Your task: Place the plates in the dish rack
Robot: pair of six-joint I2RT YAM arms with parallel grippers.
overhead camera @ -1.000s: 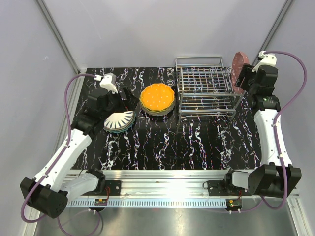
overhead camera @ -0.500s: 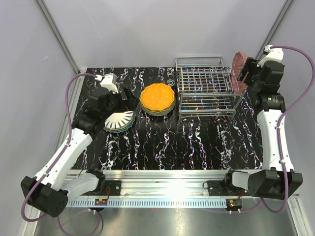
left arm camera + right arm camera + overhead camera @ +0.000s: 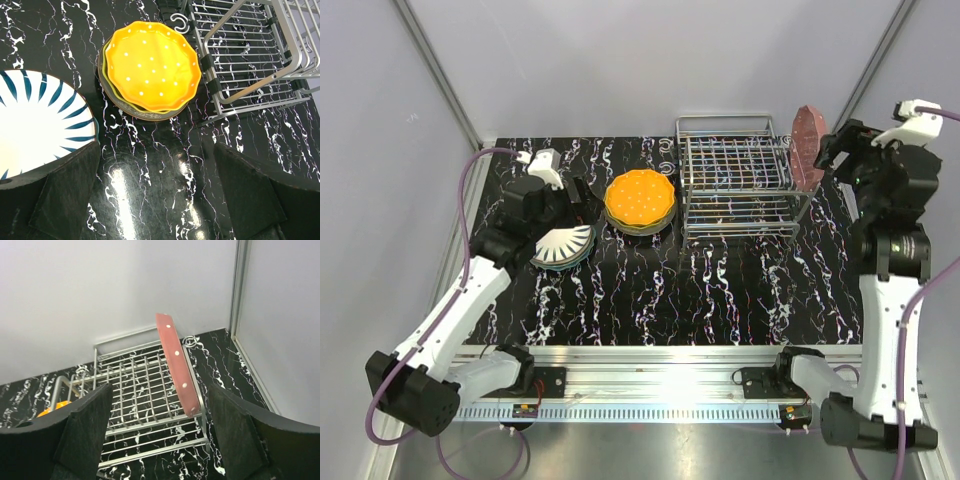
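The chrome wire dish rack (image 3: 738, 185) stands at the back right. A dotted pink plate (image 3: 807, 143) stands on edge at its right end; the right wrist view shows it (image 3: 176, 361) leaning over the rack's right rim (image 3: 150, 405). My right gripper (image 3: 832, 148) hovers open and empty, up and to the right of that plate. A dotted orange plate (image 3: 640, 198) tops a stack left of the rack. A blue-striped white plate (image 3: 563, 245) lies on teal plates further left. My left gripper (image 3: 575, 195) is open and empty above the table between the two stacks (image 3: 152, 65) (image 3: 35, 120).
The black marbled table (image 3: 700, 290) ends at a metal rail in front. Grey walls and slanted frame posts (image 3: 865, 70) close in at the back and sides. The right table edge runs close beside the rack (image 3: 250, 370).
My right gripper has risen and drawn back to the right, away from the pink plate, which stays standing in the rack. The left arm has hardly moved.
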